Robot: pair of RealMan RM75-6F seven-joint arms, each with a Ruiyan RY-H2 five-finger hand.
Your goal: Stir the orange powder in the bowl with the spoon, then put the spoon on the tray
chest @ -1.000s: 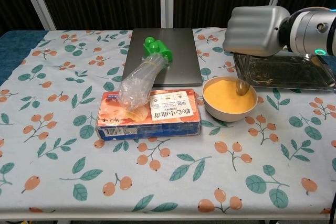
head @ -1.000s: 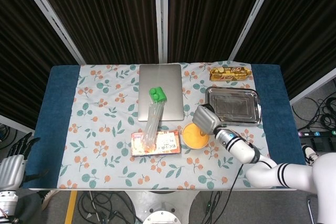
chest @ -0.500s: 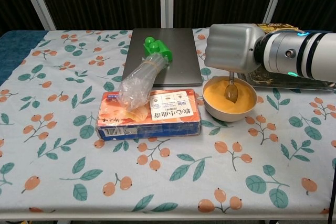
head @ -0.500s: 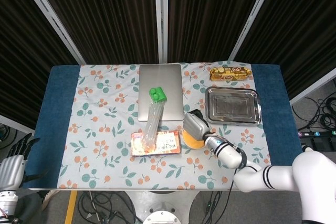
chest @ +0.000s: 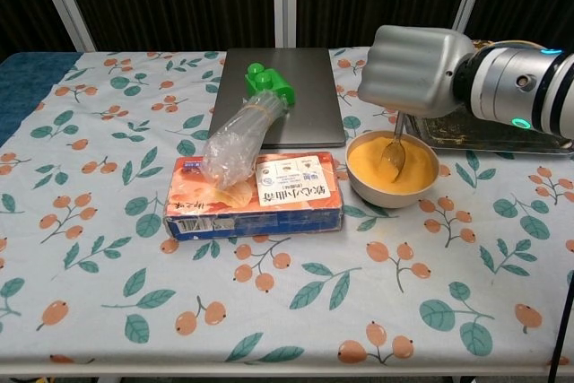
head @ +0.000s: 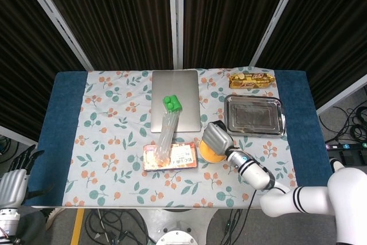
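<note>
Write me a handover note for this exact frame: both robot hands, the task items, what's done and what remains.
Right robot hand: grips the spoon, its tip in the orange powder in the bowl.
Left robot hand: off the table's left edge, holding nothing.
Tray: behind and to the right of the bowl, no spoon on it.
Done: spoon picked up and in the powder.
Left: finish stirring, lift the spoon out, lay it on the tray.

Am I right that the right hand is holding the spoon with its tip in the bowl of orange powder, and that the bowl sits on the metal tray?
Not quite: the bowl sits on the tablecloth, beside the tray, as the head view shows. The right hand does hold the spoon in the orange powder.
</note>
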